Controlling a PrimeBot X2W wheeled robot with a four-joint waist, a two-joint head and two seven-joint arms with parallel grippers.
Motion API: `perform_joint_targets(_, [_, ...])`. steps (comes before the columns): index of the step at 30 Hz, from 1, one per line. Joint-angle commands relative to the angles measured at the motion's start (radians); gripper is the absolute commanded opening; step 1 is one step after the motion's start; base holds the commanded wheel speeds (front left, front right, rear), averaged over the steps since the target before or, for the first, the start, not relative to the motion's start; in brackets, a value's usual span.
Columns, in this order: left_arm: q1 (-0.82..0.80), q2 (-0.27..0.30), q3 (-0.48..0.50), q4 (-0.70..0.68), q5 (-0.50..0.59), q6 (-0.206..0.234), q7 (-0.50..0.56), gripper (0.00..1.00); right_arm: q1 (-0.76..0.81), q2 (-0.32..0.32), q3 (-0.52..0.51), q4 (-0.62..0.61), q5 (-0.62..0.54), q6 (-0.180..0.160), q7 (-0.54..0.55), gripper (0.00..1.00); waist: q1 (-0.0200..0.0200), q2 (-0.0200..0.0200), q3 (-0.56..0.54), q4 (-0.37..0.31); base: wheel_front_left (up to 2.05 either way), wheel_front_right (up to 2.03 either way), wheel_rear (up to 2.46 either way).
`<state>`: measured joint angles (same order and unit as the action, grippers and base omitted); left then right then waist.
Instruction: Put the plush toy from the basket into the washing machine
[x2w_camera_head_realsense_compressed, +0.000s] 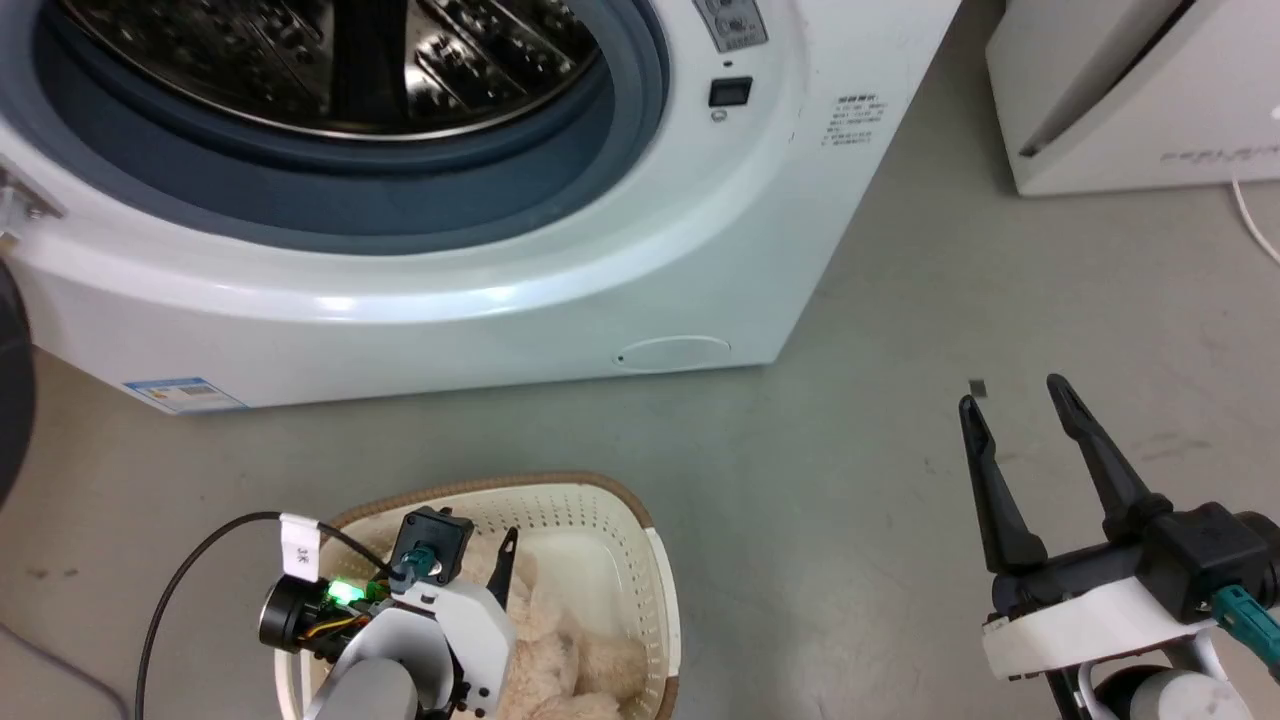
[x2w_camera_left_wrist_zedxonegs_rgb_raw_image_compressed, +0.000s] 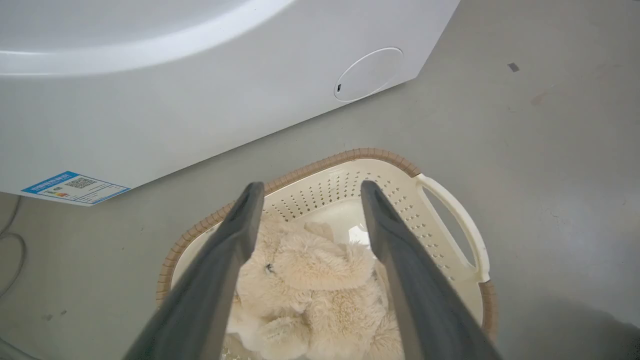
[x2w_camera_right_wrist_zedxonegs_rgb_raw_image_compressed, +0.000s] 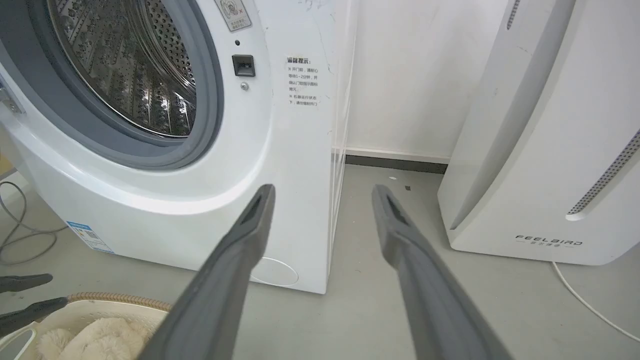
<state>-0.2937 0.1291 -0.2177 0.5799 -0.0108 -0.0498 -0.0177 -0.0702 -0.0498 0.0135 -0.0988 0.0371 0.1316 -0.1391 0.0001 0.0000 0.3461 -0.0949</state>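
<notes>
While the left gripper (x2w_camera_left_wrist_zedxonegs_rgb_raw_image_compressed: 311, 186) hangs over the basket (x2w_camera_left_wrist_zedxonegs_rgb_raw_image_compressed: 350, 156), its jaws stand wide and hold nothing. In the left wrist view, the toy (x2w_camera_left_wrist_zedxonegs_rgb_raw_image_compressed: 310, 280) lies in the basket, below and between the jaws, bunched toward the near end. Whether either jaw touches the fur cannot be told. The basket stands on the floor (x2w_camera_head_realsense_compressed: 900, 500) just before the washer (x2w_camera_head_realsense_compressed: 500, 280), whose open porthole shows the steel drum. Well to the right of the basket, the right gripper (x2w_camera_head_realsense_compressed: 1010, 392) hovers over the floor, jaws wide, holding nothing.
</notes>
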Motion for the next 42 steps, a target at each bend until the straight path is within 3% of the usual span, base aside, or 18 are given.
perform_joint_targets(1, [-0.027, 0.009, -0.009, 0.030, 0.002, -0.009, 0.002, 1.00, -0.021, 0.000, 0.001, -0.008, 0.012, -0.001, -0.011, 1.00, -0.0001, 0.0000, 0.017, -0.007, 0.00, 0.00, 0.00])
perform_joint_targets(19, [-0.181, 0.056, -0.075, 0.289, -0.013, -0.027, -0.003, 1.00, -0.055, 0.000, 0.009, -0.038, 0.036, -0.001, -0.046, 1.00, -0.0001, 0.0000, 0.168, -0.046, 0.00, 0.00, 0.00])
perform_joint_targets(36, [-0.349, 0.136, -0.228, 0.494, 0.042, -0.051, 0.054, 1.00, -0.100, 0.000, 0.019, -0.070, 0.079, -0.001, -0.082, 1.00, -0.0001, 0.0000, 0.345, -0.101, 0.00, 0.00, 0.00])
perform_joint_targets(42, [-0.415, 0.162, -0.275, 0.559, 0.057, -0.039, 0.044, 1.00, -0.115, 0.000, 0.028, -0.075, 0.093, -0.001, -0.094, 1.00, -0.0001, 0.0000, 0.402, -0.121, 0.00, 0.00, 0.00])
